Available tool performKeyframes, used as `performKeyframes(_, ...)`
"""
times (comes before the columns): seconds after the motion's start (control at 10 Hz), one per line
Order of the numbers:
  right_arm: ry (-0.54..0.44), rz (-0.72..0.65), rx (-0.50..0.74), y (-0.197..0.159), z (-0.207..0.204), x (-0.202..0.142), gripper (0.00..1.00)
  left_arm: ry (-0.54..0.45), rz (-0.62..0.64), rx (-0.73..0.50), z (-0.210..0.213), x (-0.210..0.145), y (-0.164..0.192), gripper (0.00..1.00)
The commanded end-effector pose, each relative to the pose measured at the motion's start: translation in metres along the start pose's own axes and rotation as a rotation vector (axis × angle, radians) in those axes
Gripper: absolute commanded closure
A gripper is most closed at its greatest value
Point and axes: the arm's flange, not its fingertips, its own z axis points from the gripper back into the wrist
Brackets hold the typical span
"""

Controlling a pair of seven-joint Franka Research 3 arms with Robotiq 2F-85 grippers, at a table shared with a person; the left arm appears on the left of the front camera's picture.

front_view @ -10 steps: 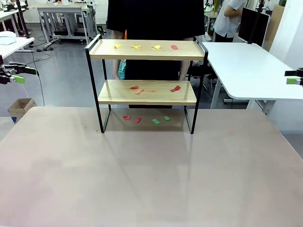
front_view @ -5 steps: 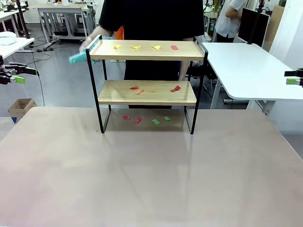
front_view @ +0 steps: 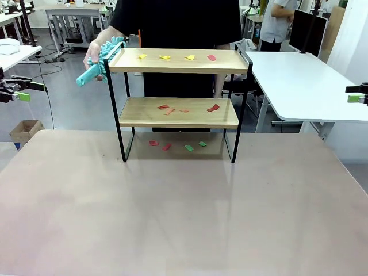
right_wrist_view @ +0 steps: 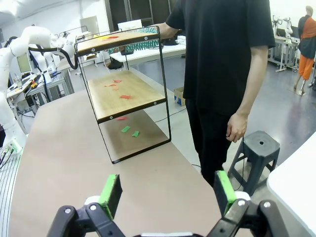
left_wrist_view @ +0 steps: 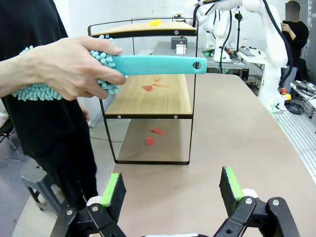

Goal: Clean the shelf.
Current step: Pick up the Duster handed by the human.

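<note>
Hand (front_view: 95, 54) shifted teal duster (front_view: 86, 75) slightly left beside your shelf (front_view: 178, 68), scraps (front_view: 213, 107) on both wooden boards, left gripper (left_wrist_view: 172, 190) and right gripper (right_wrist_view: 164, 192) agape.

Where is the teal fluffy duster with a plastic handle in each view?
Front view: teal fluffy duster, upper left, beside the top board of the black-framed wooden shelf.
Left wrist view: upper left, in the person's hand.
Right wrist view: top centre, behind that board.
Landmark: the top board.

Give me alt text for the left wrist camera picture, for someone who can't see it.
A person's hand holds a teal duster beside the two-tier shelf, whose boards carry coloured scraps. The robot's left hand is open in the foreground.
</note>
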Motion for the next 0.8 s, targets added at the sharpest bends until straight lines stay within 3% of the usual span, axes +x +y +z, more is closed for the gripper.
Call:
performKeyframes(0.0, 0.002, 0.003, 0.004, 0.0022, -0.0004, 0.0022, 0.00, -0.002, -0.001, 0.000, 0.0005, 0.0004, -0.0003, 0.00)
performKeyframes(0.7, 0.002, 0.003, 0.004, 0.0022, -0.0004, 0.0022, 0.00, -0.002, -0.001, 0.000, 0.0005, 0.0004, -0.0003, 0.00)
